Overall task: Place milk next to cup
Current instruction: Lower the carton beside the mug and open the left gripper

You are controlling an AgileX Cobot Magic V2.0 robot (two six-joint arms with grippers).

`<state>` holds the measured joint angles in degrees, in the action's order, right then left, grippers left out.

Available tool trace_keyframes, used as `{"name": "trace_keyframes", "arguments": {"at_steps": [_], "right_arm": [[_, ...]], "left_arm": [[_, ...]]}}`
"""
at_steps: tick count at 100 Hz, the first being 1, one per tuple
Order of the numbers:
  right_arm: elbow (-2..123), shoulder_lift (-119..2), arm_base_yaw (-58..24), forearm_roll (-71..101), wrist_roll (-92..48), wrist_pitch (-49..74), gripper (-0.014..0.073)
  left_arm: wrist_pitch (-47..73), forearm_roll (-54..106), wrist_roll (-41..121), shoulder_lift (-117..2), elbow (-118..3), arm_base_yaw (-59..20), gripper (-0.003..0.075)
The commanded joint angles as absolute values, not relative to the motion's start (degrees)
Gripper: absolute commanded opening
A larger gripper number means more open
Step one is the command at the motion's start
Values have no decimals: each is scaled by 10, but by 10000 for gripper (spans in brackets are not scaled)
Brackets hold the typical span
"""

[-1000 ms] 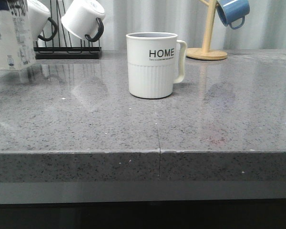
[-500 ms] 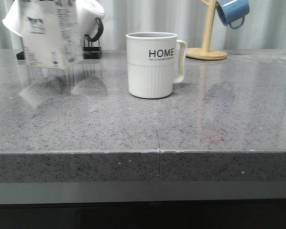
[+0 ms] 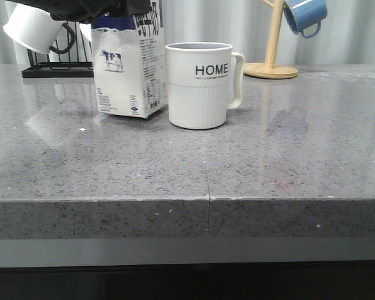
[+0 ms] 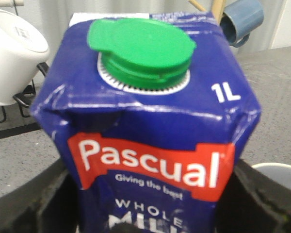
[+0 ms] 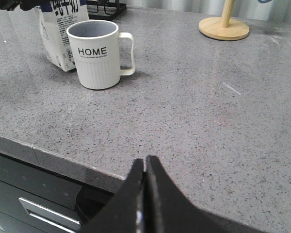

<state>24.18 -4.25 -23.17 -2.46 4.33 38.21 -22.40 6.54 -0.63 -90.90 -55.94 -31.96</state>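
Left gripper sits far left, jaws clamped around the milk; right gripper near, jaws closed.

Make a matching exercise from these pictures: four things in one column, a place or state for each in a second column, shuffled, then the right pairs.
Things:
1. milk
2. cup
3. blue mug
4. right gripper

Places or states:
A. hangs on the wooden stand
B. shut, holding nothing, near the counter's front edge
C. held at its top by the left gripper
D. stands free on the counter, handle to the right in the front view

Pairs: 1-C, 2-D, 3-A, 4-B
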Motion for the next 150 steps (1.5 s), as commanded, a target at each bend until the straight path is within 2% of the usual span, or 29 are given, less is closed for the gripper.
{"name": "trace_keyframes", "arguments": {"at_steps": [1, 20, 27, 34, 46, 54, 104, 113, 125, 150], "right_arm": [[255, -50, -231, -27, 45, 341, -17], [255, -50, -231, -27, 45, 341, -17], [255, -50, -231, -27, 45, 341, -17], [255, -50, -231, -27, 45, 341, -17], [255, -50, -231, -27, 45, 341, -17], [255, -50, -231, -27, 45, 341, -17], [255, -50, -231, -27, 45, 341, -17], [255, -50, -231, -27, 45, 341, -17], [255, -50, -231, -27, 45, 341, -17], [255, -50, -231, -27, 45, 341, -17]], "left_arm": [[-274, 73, -7, -890, -576, -328, 222], [-265, 74, -7, -892, -576, -329, 225], [-255, 74, -7, -892, -576, -329, 261], [-241, 75, -7, -892, -576, -329, 355], [-236, 81, -7, -892, -576, -329, 589], [-238, 85, -7, -892, -576, -329, 678], [-175, 81, -6, -833, -562, -340, 666], [-170, 81, -5, -810, -542, -340, 609], [-168, 81, 0, -774, -511, -340, 461], [-132, 81, 79, -678, -455, -336, -23]]}}
